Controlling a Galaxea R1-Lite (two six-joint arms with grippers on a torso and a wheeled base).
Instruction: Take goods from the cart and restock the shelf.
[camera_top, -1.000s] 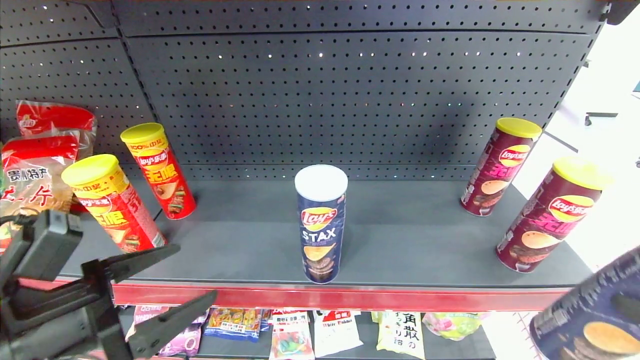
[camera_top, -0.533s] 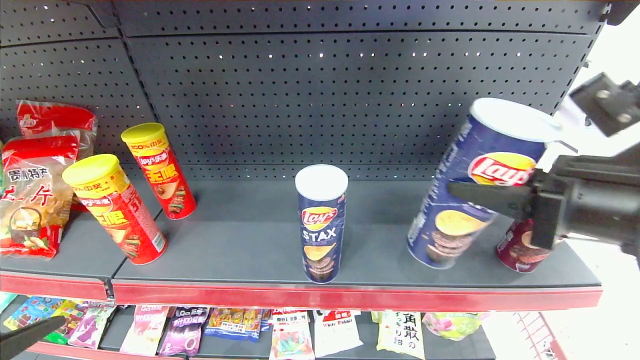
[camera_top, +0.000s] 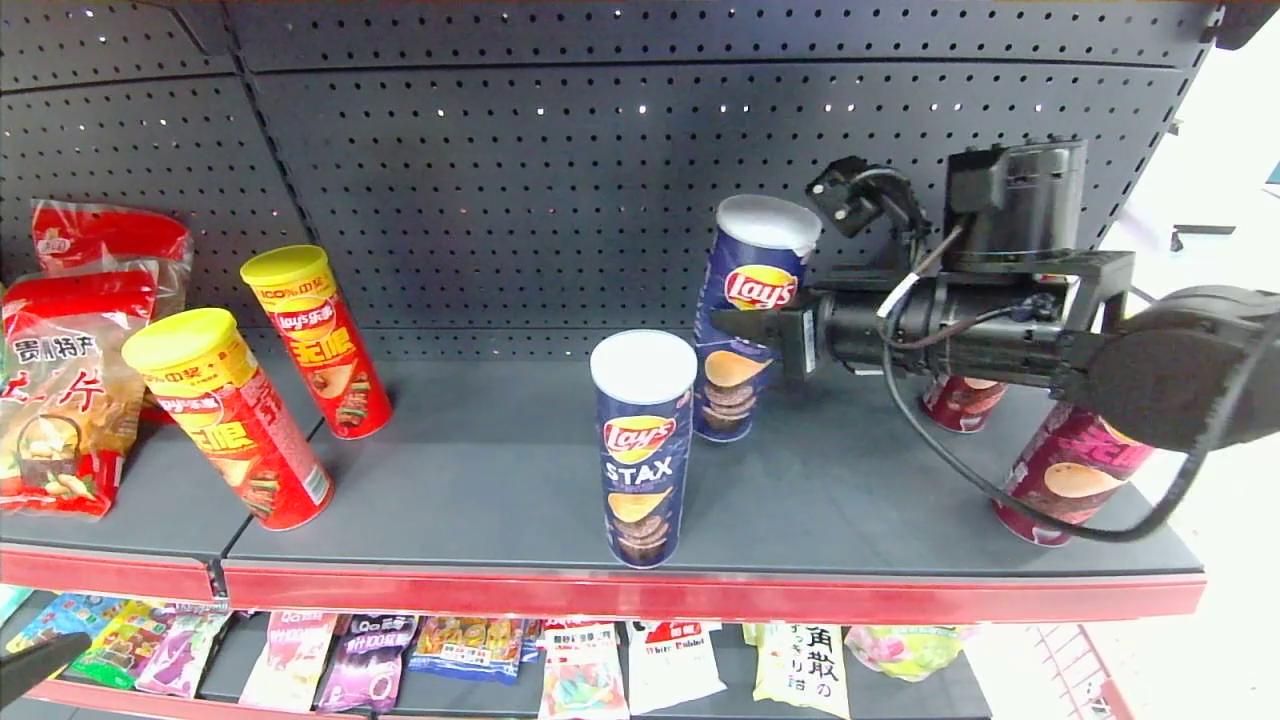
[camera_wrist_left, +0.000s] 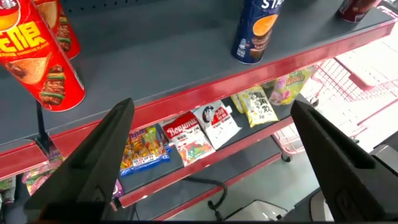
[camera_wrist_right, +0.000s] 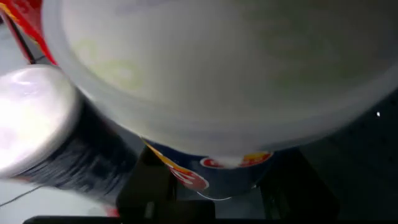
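My right gripper (camera_top: 745, 325) is shut on a dark blue chip can with a white lid (camera_top: 757, 285), gripping it at mid-height. The can leans slightly, toward the back of the grey shelf (camera_top: 480, 480), just behind and right of a matching blue can (camera_top: 642, 450) that stands upright near the front edge. I cannot tell whether the held can's base touches the shelf. In the right wrist view the held can's lid (camera_wrist_right: 217, 68) looms close, with the other can's lid (camera_wrist_right: 31, 118) beside it. My left gripper (camera_wrist_left: 211, 106) hangs open below the shelf front, holding nothing.
Two red cans with yellow lids (camera_top: 225, 420) (camera_top: 315, 340) stand at the left, by snack bags (camera_top: 60, 380). Two maroon cans (camera_top: 1070, 470) (camera_top: 960, 400) stand at the right, partly behind my right arm. Packets (camera_top: 600, 670) fill the lower shelf. A pink cart (camera_wrist_left: 348, 74) is off to the side.
My right arm has carried the blue can from the lower right up over the shelf, then leftward and deeper in. My left gripper has moved mostly out of the lower left of the head view.
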